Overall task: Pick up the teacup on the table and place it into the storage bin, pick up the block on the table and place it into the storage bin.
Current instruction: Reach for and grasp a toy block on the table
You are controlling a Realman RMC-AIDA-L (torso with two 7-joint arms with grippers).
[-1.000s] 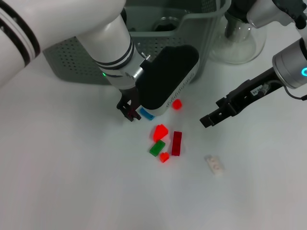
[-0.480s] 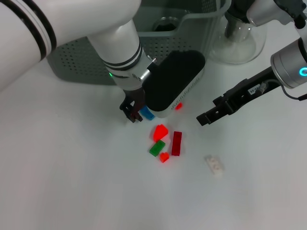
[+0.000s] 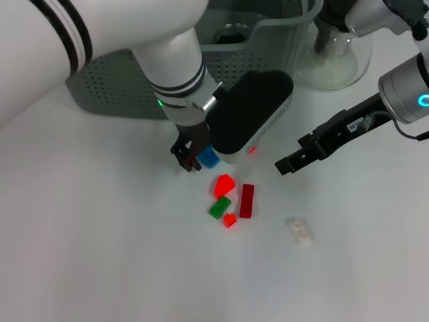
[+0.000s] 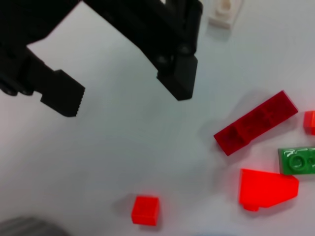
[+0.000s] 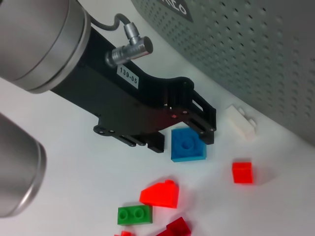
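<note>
The left claw (image 3: pixel 190 159) is down on the table (image 3: pixel 100 241), its fingers spread beside the blue block (image 3: pixel 209 157), just in front of the bin (image 3: pixel 268 60). The right claw (image 3: pixel 287 165) hovers apart, spread, empty. A cup (image 3: pixel 231 33) sits in the bin.

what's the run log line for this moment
left gripper: open, at blue block | right gripper: hovering, off blocks | storage bin: behind

Glass teapot (image 3: pixel 333 57) beside bin, back right, on white table (image 3: pixel 100 255).
</note>
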